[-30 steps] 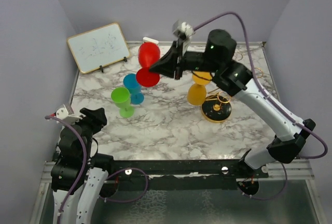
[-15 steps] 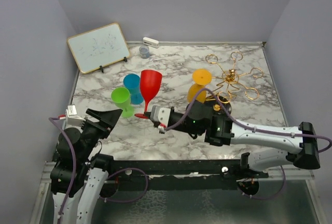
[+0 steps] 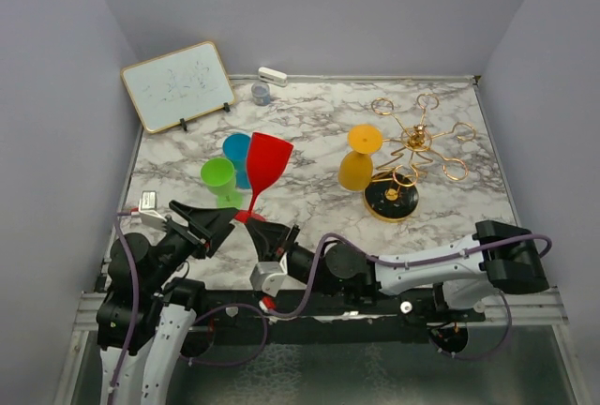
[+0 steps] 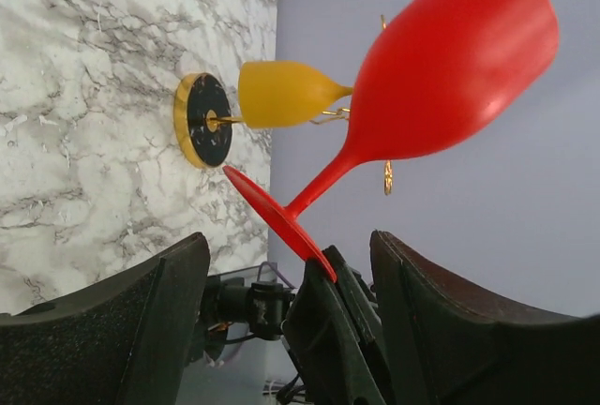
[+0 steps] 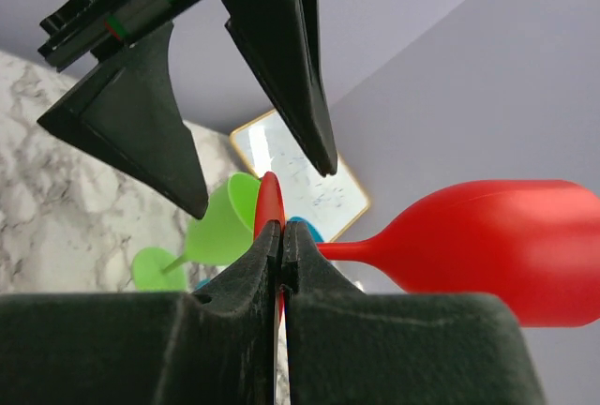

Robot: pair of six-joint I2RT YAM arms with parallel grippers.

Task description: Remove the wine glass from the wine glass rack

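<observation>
Near the front left of the table [image 3: 309,227], the right gripper [image 3: 257,225] is clamped shut on the edge of the red glass's [image 3: 267,157] foot. The glass is lifted and tilted, its bowl leaning toward the back. It is off the rack [image 3: 413,140] and well apart from it. The left gripper [image 3: 220,227] is spread wide just beside it. In the left wrist view its fingers [image 4: 122,330] stand on either side of the red foot and of the right gripper's tip, touching neither. The right wrist view shows the foot as a thin red edge pinched between the closed jaws.

The rack stands at the right rear, and an orange glass [image 3: 355,171] hangs upside down from one of its arms. A green glass [image 3: 217,175] and a blue glass [image 3: 236,147] stand just behind the red one. A whiteboard [image 3: 178,84] leans at the back left.
</observation>
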